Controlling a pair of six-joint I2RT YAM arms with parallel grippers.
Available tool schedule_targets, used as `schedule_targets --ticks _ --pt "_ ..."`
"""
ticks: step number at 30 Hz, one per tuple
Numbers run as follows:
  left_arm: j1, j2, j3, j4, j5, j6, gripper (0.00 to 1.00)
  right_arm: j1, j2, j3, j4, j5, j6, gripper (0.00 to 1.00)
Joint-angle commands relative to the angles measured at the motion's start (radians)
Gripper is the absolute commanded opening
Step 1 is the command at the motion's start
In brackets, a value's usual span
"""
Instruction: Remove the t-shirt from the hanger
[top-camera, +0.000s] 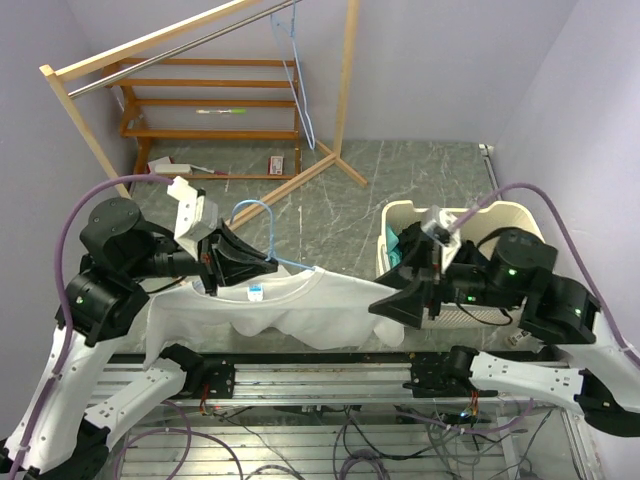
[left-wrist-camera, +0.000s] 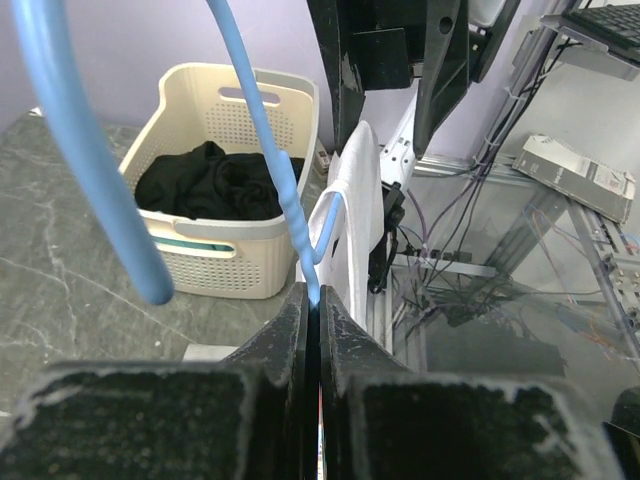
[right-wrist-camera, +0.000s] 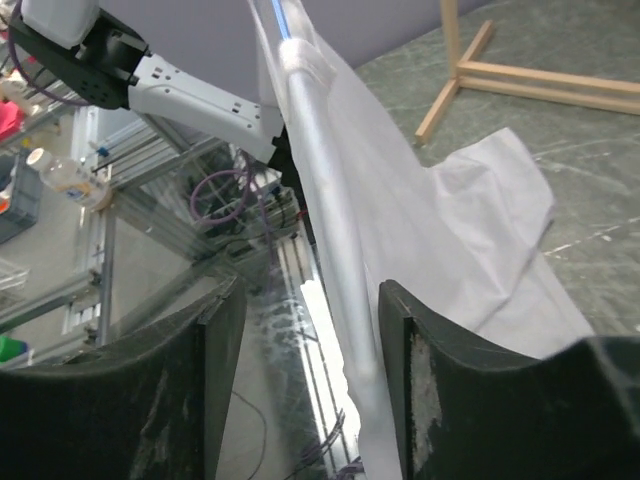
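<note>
Left gripper (left-wrist-camera: 314, 300): is clamping tight on the wire of the blue hanger (left-wrist-camera: 270, 150), just below its hook.
Right gripper (right-wrist-camera: 310, 300): is holding its jaws apart on either side of the shirt's shoulder edge, without squeezing it.
White t-shirt (top-camera: 300, 310): is hanging on the hanger above the near edge of the worktop, between both arms.
Cream laundry basket (top-camera: 400, 208): is sitting by the right edge, holding dark clothes.
Wooden clothes rack (top-camera: 210, 102): is standing at the far left corner.
</note>
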Motion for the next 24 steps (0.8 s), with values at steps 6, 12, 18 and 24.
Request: schedule_targets --ticks 6,12,18,24 --pt "-0.003 -0.034 0.109 -0.099 -0.030 0.044 0.07 -0.001 -0.130 -0.031 -0.112 0.093 -0.018 0.64" --pt "-0.003 -0.044 0.110 -0.074 -0.022 0.010 0.07 -0.003 -0.118 -0.081 -0.111 0.067 -0.052 0.63" --pt "-0.003 -0.042 0.161 -0.144 -0.063 0.048 0.07 -0.003 -0.113 -0.108 -0.118 0.043 -0.063 0.10" --pt "-0.003 -0.044 0.213 -0.226 -0.120 0.104 0.07 -0.002 -0.145 -0.072 -0.233 0.224 -0.040 0.00"
